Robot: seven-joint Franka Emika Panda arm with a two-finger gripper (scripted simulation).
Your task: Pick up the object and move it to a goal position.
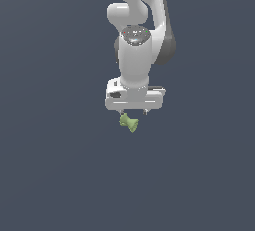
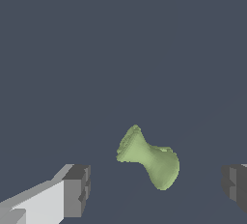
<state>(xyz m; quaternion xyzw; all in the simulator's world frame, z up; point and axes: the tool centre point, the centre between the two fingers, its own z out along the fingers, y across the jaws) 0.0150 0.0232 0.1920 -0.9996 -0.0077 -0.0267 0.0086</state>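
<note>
The white arm (image 1: 133, 51) hangs straight down over a plain dark blue-grey surface (image 1: 55, 175), with the gripper (image 1: 133, 111) at its lower end. The jaws are spread wide: in the wrist view the two dark finger pads (image 2: 77, 190) stand well apart and touch nothing. The object (image 1: 128, 122), a small light-green spool with flared ends and a narrow waist, lies on the surface just under the gripper, in the exterior view slightly toward the left of the gripper's middle. In the wrist view the spool (image 2: 148, 156) sits in the gap between the pads, tilted at an angle to the line between them, clear of both.
</note>
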